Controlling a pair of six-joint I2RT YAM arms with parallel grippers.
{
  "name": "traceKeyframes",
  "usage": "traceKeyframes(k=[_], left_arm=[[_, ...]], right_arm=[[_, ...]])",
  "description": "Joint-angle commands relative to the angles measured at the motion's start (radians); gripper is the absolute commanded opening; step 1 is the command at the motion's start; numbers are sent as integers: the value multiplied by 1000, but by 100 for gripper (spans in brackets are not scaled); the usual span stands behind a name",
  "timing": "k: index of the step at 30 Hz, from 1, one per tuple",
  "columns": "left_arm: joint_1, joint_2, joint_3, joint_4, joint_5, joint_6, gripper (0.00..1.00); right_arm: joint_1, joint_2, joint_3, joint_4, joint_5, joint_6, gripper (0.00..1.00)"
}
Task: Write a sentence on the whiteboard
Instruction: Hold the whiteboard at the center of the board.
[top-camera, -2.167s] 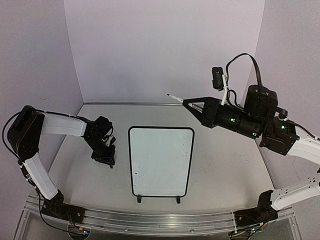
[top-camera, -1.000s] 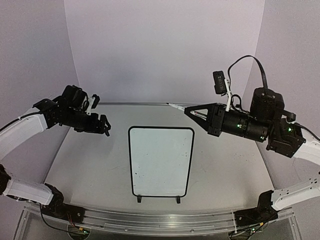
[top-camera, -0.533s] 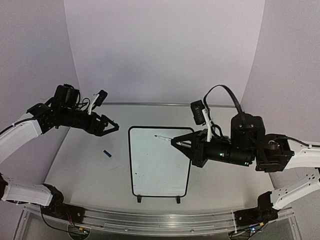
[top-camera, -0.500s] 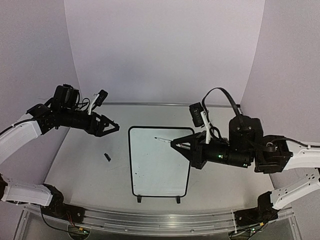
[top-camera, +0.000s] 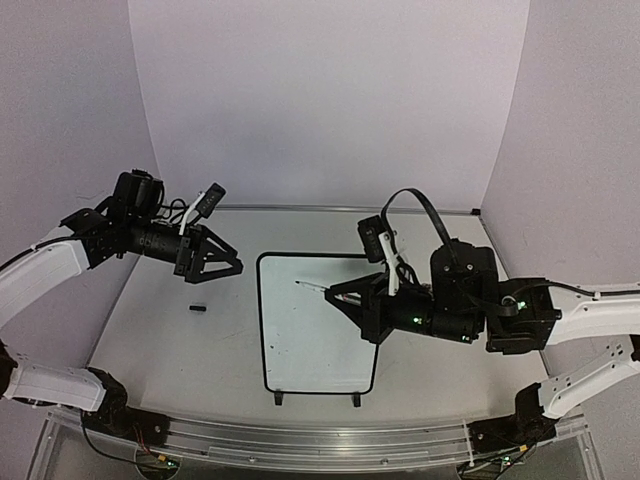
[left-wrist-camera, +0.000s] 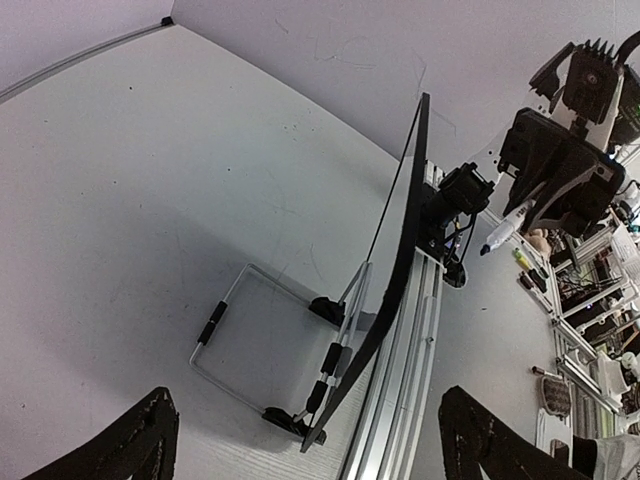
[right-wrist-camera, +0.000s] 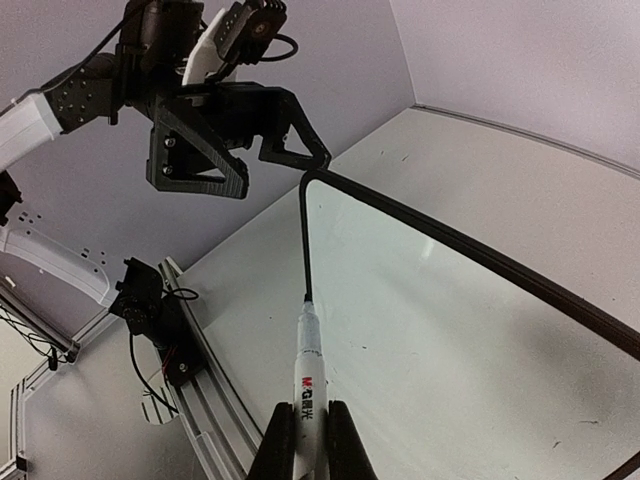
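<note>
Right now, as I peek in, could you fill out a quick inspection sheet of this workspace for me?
Surface: pale grey table, lightly scuffed.
Job's things: whiteboard in the middle of the table, no writing seen on it; white marker with its tip over the board's upper left, contact cannot be told.
Clutter: one small dark cap-like piece on the table, left of the board.
Tools: left tool open and holding nothing, raised left of the board; right tool shut on the marker.
Cables: black cable arching above the right arm.
Surroundings: plain pale walls; metal rail along the near edge.
</note>
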Motion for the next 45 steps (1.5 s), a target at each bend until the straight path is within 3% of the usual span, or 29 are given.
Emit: traceKeyframes(k=[1,7,13,18,45], left_arm=[[-28,39,28,-30,1,96,89],[-74,94,79,-32,-27,144,86],[-120,148,137,-58,-36,190,62],[-135,133,118,-29,-43,178,49],[-197,80,80,-19,-75,191,0]], right_arm=[[6,24,25,61,-13,-8,0],[6,49,17,102,-1,4,0],[7,85,15,178,-6,-4,0],[8,99,-3,243,19,-8,0],[27,174,1,284,71,-4,0]])
